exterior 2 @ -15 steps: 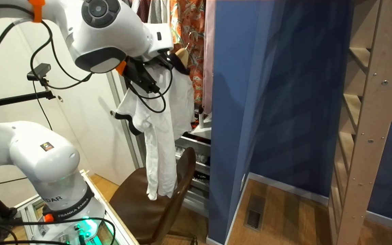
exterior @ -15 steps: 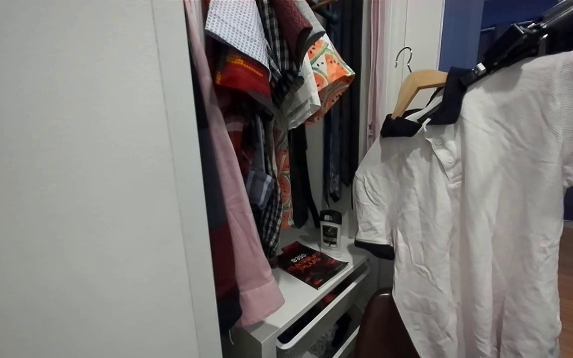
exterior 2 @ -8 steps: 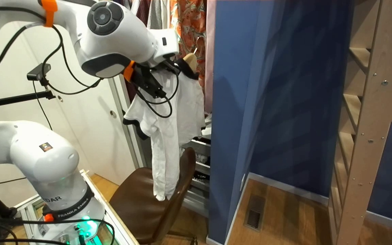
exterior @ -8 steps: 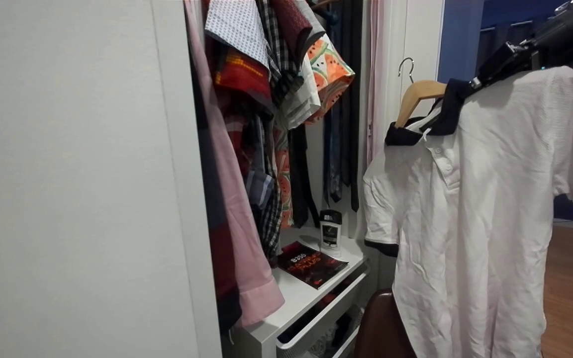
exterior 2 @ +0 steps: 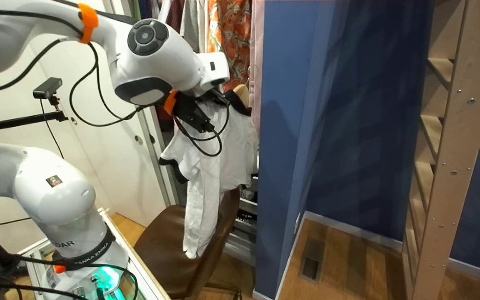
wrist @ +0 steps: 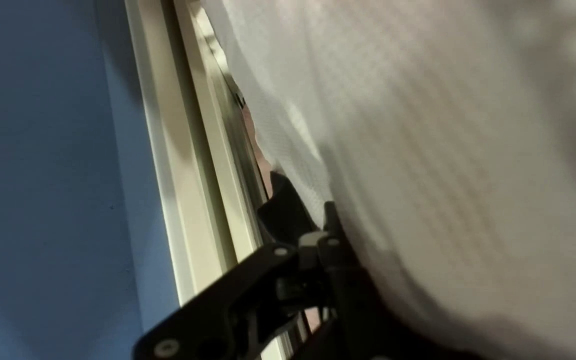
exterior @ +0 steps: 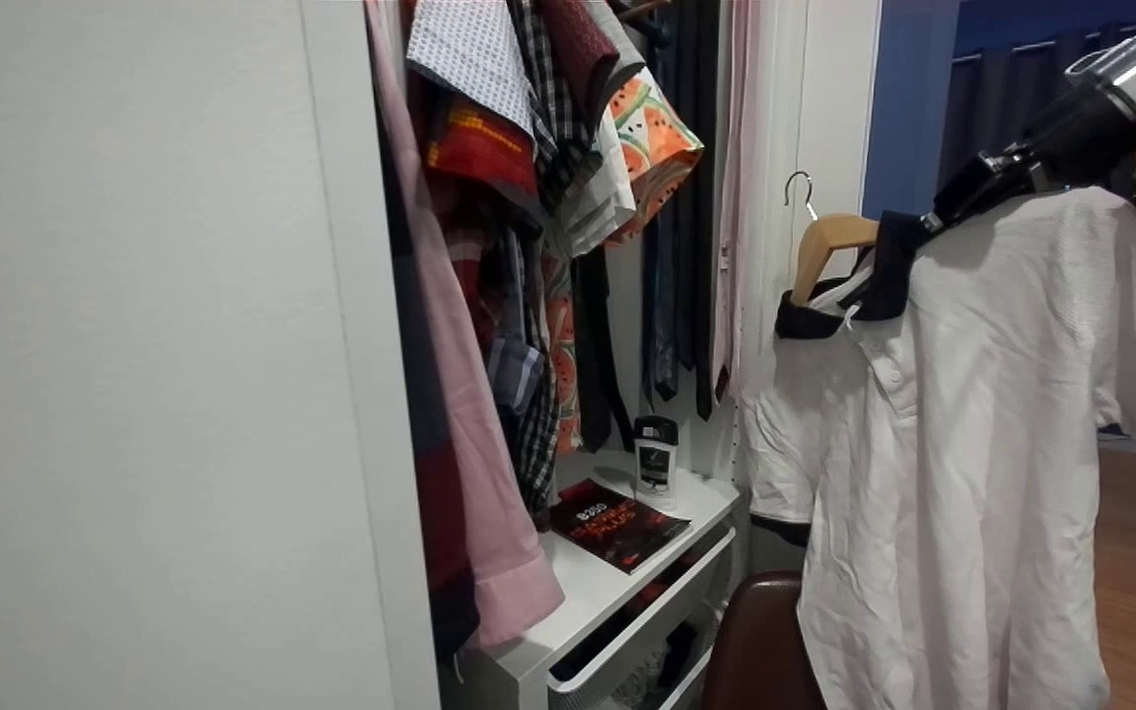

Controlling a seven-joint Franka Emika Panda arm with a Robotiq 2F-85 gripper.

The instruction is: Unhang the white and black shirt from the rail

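The white shirt (exterior: 992, 424) with a black collar hangs on a pale wooden hanger (exterior: 829, 245), clear of the wardrobe rail. The hanger's metal hook is free in the air. The shirt (exterior 2: 233, 146) and hanger (exterior 2: 242, 93) also show in an exterior view, in front of the open wardrobe. My gripper (exterior: 933, 224) is shut on the shirt at its black collar and shoulder. In the wrist view the fingertips (wrist: 315, 236) are close together at the dark collar, and white cloth (wrist: 428, 150) fills the right side. Whether the fingers also pinch the hanger is hidden.
A brown chair (exterior 2: 161, 250) stands below the shirt, whose hem hangs beside its backrest. Other garments, including a pink one (exterior: 509, 582), hang in the wardrobe. A deodorant stick (exterior: 655, 459) and booklet (exterior: 617, 528) are on the drawer unit. A blue wall (exterior 2: 281, 146) borders the wardrobe.
My gripper has moved down with the shirt and hanger. In an exterior view the arm and shirt have also shifted right. The grip on the collar is unchanged.
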